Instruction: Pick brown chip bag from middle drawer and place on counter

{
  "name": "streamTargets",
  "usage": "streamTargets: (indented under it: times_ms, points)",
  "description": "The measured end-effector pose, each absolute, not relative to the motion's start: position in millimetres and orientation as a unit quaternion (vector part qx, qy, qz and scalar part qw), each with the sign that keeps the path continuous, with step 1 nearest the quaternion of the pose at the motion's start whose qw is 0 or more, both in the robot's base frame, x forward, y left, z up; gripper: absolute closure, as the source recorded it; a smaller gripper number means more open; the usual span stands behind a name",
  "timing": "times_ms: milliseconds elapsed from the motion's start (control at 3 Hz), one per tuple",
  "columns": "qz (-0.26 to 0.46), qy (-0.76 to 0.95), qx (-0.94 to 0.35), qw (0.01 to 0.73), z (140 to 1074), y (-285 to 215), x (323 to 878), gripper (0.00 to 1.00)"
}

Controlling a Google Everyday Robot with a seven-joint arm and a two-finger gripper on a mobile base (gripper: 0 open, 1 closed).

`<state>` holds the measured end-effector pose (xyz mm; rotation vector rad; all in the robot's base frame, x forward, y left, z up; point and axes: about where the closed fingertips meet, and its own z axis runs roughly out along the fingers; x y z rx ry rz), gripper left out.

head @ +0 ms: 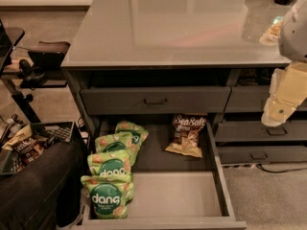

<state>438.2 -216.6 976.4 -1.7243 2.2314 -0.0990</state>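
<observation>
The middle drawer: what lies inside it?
Inside the dark-grey middle drawer: one brown Sea Salt chip bag at the back right and overlapping green dang bags along the left. The floor under them is hidden. The pale tool hangs outside, to the right.

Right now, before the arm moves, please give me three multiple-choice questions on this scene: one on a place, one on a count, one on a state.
1. Where does the brown chip bag lie?
A. on the counter
B. at the back right of the middle drawer
C. in the gripper

2. How many green bags lie in the drawer?
A. one
B. seven
C. four

3. How is the middle drawer?
A. pulled open
B. shut
C. set on the floor

Answers:
1 B: the bag rests on the drawer floor at the back right; the gripper hangs to the right of the drawer, apart from the bag.
2 C: four overlap along the left side.
3 A: its floor shows in front of the counter edge.
</observation>
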Motion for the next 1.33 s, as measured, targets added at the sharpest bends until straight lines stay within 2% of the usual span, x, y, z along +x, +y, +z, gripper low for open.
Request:
streamTargets:
  times_ms: [333,1333]
  points:
    - [-0.035,0.781,-0.603,0.159,976,-217,438,0.00]
    - [0.114,0.787,-0.589,0.143,789,-177,463,0.00]
